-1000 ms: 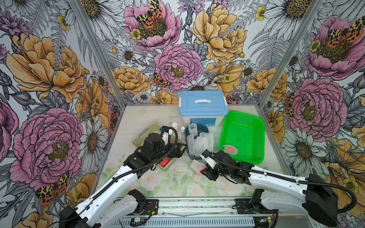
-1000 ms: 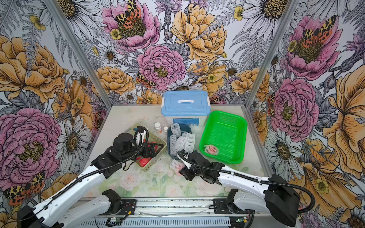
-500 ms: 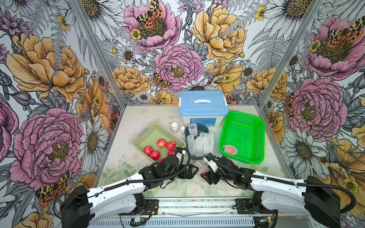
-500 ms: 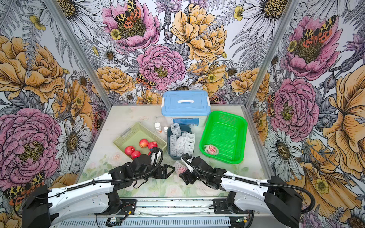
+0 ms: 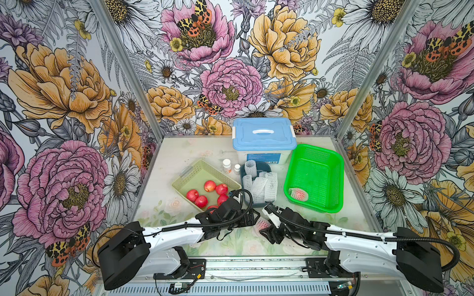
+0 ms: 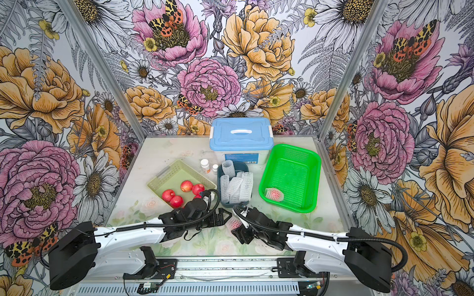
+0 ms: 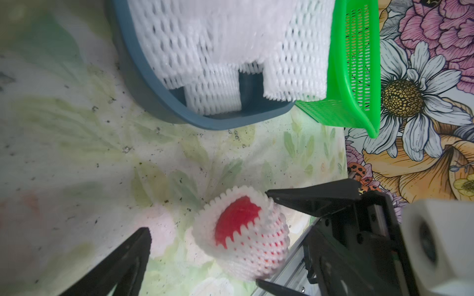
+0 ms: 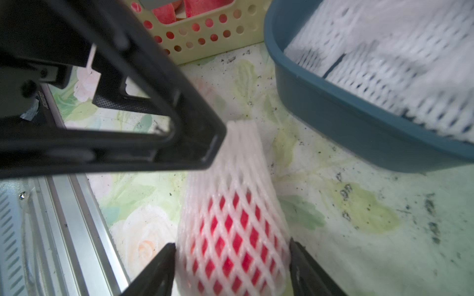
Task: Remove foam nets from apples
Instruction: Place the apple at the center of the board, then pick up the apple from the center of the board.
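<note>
White foam net (image 8: 241, 153) is covering a red apple (image 5: 262, 225) down near the front edge of the table (image 5: 174, 159), between the two arms. The right claw (image 8: 232, 243) is gripping this wrapped fruit, its two black fingers (image 8: 164, 266) pressing against the mesh on either side of the widest part. The left claw (image 5: 252, 220) is gaping wide and holding nothing. In the right wrist view one of its fingers (image 8: 179, 133) is sitting right at the net's stretched, loose end, though I cannot tell whether it is touching. In the left wrist view the net's frilly mouth is showing a patch of bare red skin. Further back, several bare apples (image 5: 209, 185) are lying in a beige basket (image 5: 189, 176), partly hidden by the left arm. Just beside it, empty nets (image 5: 259, 184) are piling up in a blue tub (image 5: 265, 165). A second wrapped apple (image 5: 297, 194) is resting in the near corner of a green basket (image 5: 315, 159). A blue-lidded box (image 5: 264, 133) is standing against the back wall, and two small white bottles (image 5: 226, 165) are standing between the beige basket and the tub.
</note>
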Action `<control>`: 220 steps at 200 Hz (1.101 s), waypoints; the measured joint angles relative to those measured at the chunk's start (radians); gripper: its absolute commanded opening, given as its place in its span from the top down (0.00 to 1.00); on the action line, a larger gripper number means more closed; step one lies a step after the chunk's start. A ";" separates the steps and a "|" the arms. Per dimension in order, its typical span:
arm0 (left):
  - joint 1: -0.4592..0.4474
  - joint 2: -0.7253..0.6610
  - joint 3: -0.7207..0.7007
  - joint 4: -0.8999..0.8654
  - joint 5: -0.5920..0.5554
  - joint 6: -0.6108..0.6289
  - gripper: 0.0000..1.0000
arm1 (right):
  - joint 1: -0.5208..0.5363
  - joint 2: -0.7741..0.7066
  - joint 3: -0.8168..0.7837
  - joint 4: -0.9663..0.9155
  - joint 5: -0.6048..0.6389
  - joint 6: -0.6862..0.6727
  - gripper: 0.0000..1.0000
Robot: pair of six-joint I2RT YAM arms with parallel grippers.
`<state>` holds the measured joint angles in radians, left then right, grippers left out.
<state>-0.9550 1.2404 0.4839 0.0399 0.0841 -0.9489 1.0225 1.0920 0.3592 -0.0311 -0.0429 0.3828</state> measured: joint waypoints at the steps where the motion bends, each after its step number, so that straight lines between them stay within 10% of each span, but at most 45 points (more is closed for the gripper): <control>1: 0.000 0.002 0.000 0.003 0.001 0.000 0.07 | 0.000 0.000 0.000 0.000 0.001 -0.001 0.32; 99: 0.010 0.113 0.030 0.127 0.151 0.006 0.49 | 0.005 -0.019 -0.039 0.068 0.022 0.015 0.28; 143: 0.009 0.106 0.042 0.120 0.197 0.017 1.00 | 0.005 -0.019 -0.042 0.115 0.021 0.012 0.16; 220: -0.027 -0.042 0.146 -0.117 0.100 0.163 1.00 | 0.005 -0.121 0.005 0.051 0.036 -0.030 0.08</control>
<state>-0.9825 1.1988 0.6300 -0.0769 0.1837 -0.7856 1.0275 0.9710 0.3645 0.0200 -0.0067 0.3527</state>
